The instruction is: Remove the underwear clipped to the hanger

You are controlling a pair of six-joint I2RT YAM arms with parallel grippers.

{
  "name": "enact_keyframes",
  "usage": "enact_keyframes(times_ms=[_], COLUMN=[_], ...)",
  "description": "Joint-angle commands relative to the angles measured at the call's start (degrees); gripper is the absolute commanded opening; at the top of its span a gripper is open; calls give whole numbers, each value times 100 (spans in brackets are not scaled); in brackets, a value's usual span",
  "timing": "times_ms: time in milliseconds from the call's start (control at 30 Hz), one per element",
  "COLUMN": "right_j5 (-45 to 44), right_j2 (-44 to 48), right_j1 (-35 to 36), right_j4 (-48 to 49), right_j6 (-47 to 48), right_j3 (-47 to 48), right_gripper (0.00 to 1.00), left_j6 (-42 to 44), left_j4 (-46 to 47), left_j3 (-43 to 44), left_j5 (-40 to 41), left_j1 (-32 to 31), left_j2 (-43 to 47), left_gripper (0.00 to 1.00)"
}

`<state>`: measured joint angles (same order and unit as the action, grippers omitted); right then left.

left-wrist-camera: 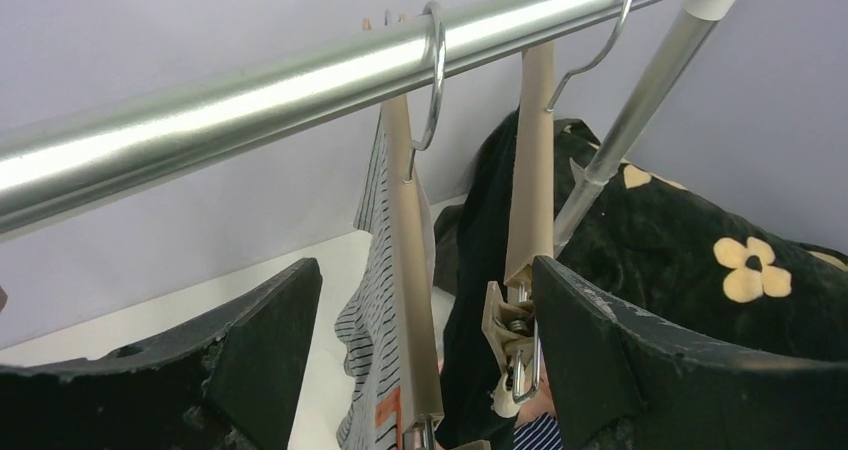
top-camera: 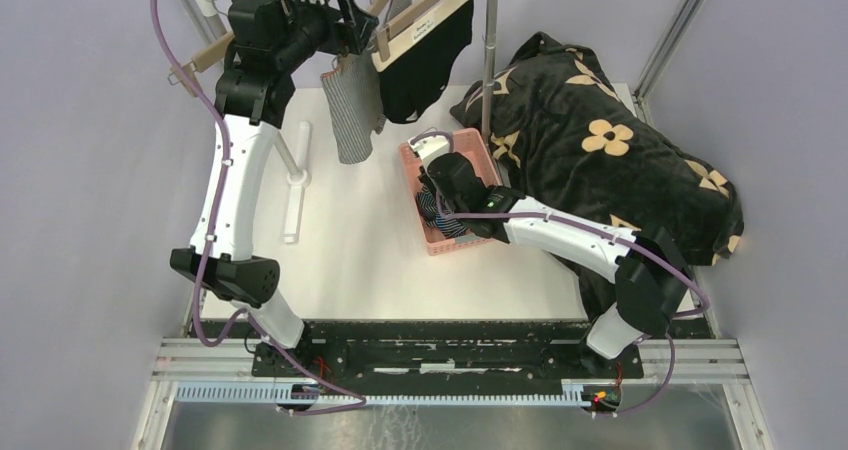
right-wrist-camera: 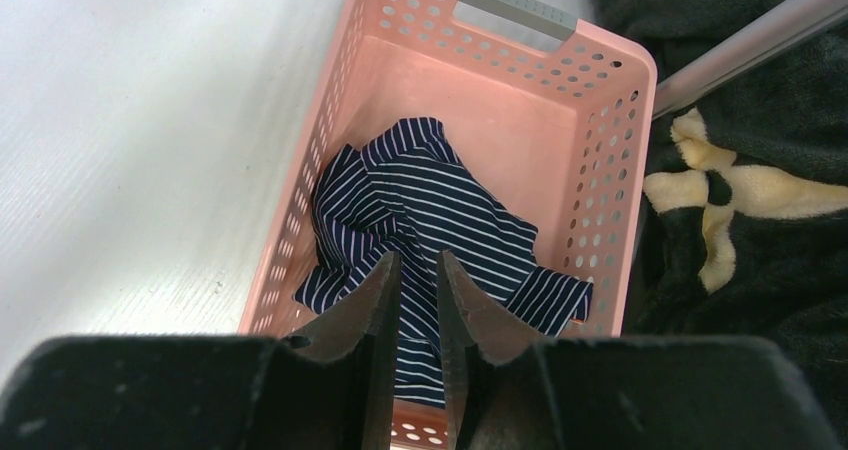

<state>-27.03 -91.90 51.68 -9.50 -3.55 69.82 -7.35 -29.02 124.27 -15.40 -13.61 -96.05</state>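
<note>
Up on the left, the left tool [top-camera: 352,18] is held high beside the metal rail [left-wrist-camera: 300,80], and its fingers [left-wrist-camera: 250,360] are spread wide apart with nothing clamped. Three wooden clip hangers are hooked on the rail. From the middle hanger [left-wrist-camera: 410,270] the grey striped shorts [top-camera: 352,110] are hung by a clip. Just to the right, the black shorts [top-camera: 425,65] are clipped to the third hanger [left-wrist-camera: 530,170]. Lower down on the white desk [top-camera: 350,240], a pink basket [right-wrist-camera: 610,150] is set, and the navy striped shorts [right-wrist-camera: 440,210] are crumpled inside it. The right tool [right-wrist-camera: 418,260] is lowered over them, its fingers drawn almost together with only a narrow slit between; whether cloth is nipped cannot be told. Furthest right, a flowered black blanket [top-camera: 600,130] is heaped against the basket.
</note>
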Motion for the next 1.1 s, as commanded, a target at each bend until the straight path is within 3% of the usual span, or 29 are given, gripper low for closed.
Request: enact_keyframes(times_ms=[0,333,633,833,933,1033,1067], right_j5=[-62,-59,-57,-31,-37,-30,-26], right_j2=[-45,-204,-271,-268,-280,-304,-316], right_j1=[52,90,122,132,140,149,149], right_j4=[166,74,53,58,73,83,88], right_j6=[39,49,65,70,75,79,76], right_j3=[47,166,225,216,211,211,208], right_gripper=[28,27,27,27,27,27,27], left_j6=[261,419,586,699,724,735,728], left_j4=[198,-79,-317,-438,-395,-306,-279], left_j3=[340,613,728,713,712,696,695], left_j5=[180,493,485,558,535,475,475], left_j1=[-20,-28,-60,-72,-85,-113,-123], left_j2=[-55,-442,-623,-656,-694,-710,-713], left_gripper=[83,73,54,51,35,8,3])
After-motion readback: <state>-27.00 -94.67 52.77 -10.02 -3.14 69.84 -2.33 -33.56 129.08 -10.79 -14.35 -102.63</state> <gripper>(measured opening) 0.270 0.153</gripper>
